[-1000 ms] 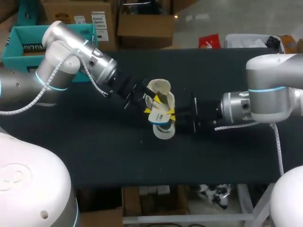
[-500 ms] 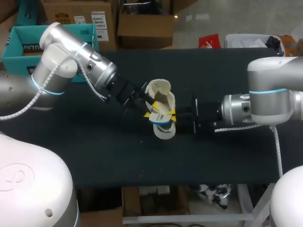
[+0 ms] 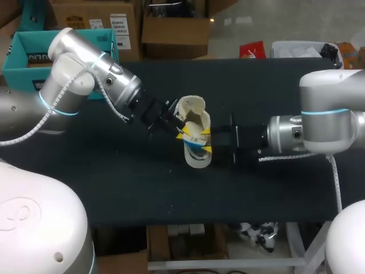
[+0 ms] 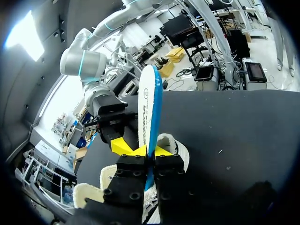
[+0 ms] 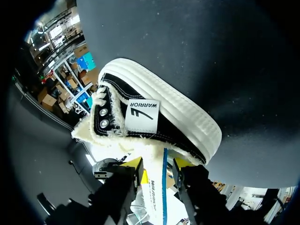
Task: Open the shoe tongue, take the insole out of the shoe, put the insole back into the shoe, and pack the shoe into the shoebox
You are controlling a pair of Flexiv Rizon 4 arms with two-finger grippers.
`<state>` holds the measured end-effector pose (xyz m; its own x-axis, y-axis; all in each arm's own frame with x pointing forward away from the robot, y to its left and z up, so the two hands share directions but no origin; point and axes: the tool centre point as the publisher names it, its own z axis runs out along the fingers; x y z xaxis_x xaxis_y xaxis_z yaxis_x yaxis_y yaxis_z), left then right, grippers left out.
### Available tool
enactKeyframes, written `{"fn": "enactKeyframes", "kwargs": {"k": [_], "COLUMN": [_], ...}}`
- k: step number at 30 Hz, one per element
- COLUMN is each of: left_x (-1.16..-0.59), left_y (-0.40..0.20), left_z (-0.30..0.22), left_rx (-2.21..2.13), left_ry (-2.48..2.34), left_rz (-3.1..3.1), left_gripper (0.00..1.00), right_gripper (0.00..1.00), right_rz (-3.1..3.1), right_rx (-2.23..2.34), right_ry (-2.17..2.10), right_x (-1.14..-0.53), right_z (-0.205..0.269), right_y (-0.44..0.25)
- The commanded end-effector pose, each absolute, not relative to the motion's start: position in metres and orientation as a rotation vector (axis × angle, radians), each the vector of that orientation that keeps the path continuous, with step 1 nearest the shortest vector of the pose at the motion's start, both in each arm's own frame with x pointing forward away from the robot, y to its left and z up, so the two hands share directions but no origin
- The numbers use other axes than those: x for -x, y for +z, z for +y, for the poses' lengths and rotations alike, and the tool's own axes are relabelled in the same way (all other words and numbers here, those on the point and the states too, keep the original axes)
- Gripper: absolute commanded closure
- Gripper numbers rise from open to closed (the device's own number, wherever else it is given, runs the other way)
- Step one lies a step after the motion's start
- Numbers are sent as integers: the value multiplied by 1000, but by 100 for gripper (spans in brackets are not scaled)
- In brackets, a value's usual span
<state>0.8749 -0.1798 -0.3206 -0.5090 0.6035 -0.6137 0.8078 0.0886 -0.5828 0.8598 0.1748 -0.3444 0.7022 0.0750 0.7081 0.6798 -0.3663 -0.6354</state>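
The shoe (image 3: 198, 160) lies in the middle of the black table, with a white sole, black canvas and a fleecy lining (image 5: 140, 112). The white insole with a blue edge (image 4: 149, 108) stands up out of it. My left gripper (image 4: 144, 150) reaches in from the left (image 3: 183, 132) and is shut on the insole's lower part. My right gripper (image 5: 157, 164) comes from the right (image 3: 205, 144); its yellow fingertips (image 5: 133, 165) stand open on either side of the insole (image 5: 154, 192), just above the shoe's opening.
A teal shoebox (image 3: 25, 57) stands at the table's far left corner, behind my left arm. The black table top (image 3: 114, 182) is bare in front of and beside the shoe.
My left gripper moved in towards the shoe and shut on the insole. My right gripper's fingers have spread apart and let go of the insole.
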Motion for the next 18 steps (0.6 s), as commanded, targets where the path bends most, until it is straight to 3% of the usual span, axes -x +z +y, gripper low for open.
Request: {"fn": "enactKeyframes", "kwargs": {"k": [1,3,18], "left_x": [-872,-872,-860], "left_y": [-323,-324,-316], "left_z": [-183,-184,-190], "left_rx": [-1410,-1408,-1396], "left_ry": [-1370,-1371,-1298], "left_rz": [2144,2141,2106], "left_gripper": [100,100,100], "right_gripper": [85,100,100], "right_rz": [-590,-598,-664], "right_rx": [1888,1888,1921], "right_ry": [-738,-738,-771], "right_x": [-848,-848,-865], "right_z": [175,176,175], "right_y": [-334,-334,-338]}}
